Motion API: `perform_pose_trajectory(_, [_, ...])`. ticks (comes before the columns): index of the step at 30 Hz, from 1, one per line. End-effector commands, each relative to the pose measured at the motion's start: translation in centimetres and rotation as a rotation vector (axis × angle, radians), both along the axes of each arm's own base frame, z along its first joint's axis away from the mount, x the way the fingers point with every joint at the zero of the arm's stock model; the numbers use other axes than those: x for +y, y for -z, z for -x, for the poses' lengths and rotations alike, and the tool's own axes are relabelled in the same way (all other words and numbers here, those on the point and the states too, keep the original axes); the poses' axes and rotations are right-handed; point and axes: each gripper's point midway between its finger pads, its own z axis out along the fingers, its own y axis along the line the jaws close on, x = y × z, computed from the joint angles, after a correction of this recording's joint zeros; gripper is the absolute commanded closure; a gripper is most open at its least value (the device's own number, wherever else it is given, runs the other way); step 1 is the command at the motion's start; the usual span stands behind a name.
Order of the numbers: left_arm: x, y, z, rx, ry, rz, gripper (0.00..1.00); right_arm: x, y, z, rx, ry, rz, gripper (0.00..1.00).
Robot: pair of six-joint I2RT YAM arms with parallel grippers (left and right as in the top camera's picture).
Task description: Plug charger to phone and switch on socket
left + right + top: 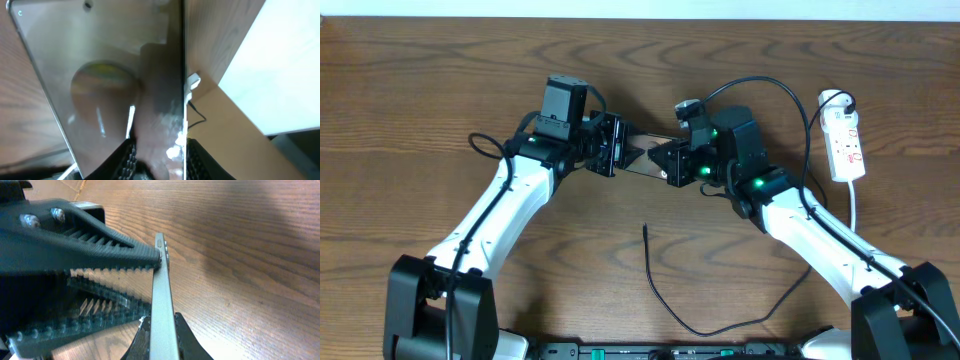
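Steadying phone (pixel 642 156) on edge, right claw clamping it, left claw (pixel 611 147) opening. Plugging not begun; next needing one claw freeing, fetching charger (pixel 646 240) off table (pixel 420 80).

Phone (pixel 642 155): dark glossy slab, up off table, centre-back; thin edge w/ side buttons shows in right wrist view. Charger (pixel 651 272): thin black cable loose on table in front, tip unplugged. Socket (pixel 847 145): white strip w/ red marks, far right.
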Motion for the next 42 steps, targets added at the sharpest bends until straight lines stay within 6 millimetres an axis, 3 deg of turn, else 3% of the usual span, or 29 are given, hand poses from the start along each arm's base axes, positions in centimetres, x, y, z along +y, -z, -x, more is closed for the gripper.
perform_pose_trajectory(1, [-0.4, -1.2, 0.2, -0.015, 0.016, 0.018, 0.30, 0.7, -1.7, -0.2, -0.040, -0.023, -0.032, 0.99])
perform_pose_trajectory(3, [-0.4, -1.2, 0.2, -0.015, 0.016, 0.018, 0.12, 0.7, -1.7, -0.2, -0.041, -0.022, -0.032, 0.99])
perform_pose_trajectory(4, [-0.3, -1.2, 0.2, -0.016, 0.016, 0.018, 0.10, 0.6, -1.7, -0.3, -0.041, -0.021, -0.032, 0.99])
perform_pose_trajectory(9, [-0.1, -2.1, 0.0, -0.064, 0.064, 0.058, 0.09, -0.2, -1.6, -1.0, -0.044, 0.008, -0.026, 0.99])
perform_pose_trajectory(18, [0.7, -4.3, -0.6, -0.176, 0.150, 0.144, 0.08, -3.8, -1.9, -4.3, 0.033, 0.249, -0.085, 0.99])
perform_pose_trajectory(21, [1.2, -4.2, -0.9, -0.177, 0.137, 0.142, 0.08, -5.0, -2.4, -5.3, 0.127, 0.368, -0.179, 0.99])
perform_pose_trajectory(27, [2.6, -4.3, -1.6, -0.232, 0.138, 0.122, 0.08, -7.0, -2.5, -6.4, 0.475, 0.651, -0.461, 0.99])
perform_pose_trajectory(36, [3.9, -5.8, -3.5, -0.353, 0.113, 0.117, 0.07, -4.9, -2.8, -5.0, 0.910, 0.780, -0.733, 0.99])
perform_pose_trajectory(42, [4.3, -6.3, -4.4, -0.402, 0.092, 0.100, 0.08, -2.0, -5.7, -4.8, 0.897, 0.672, -0.820, 0.99])
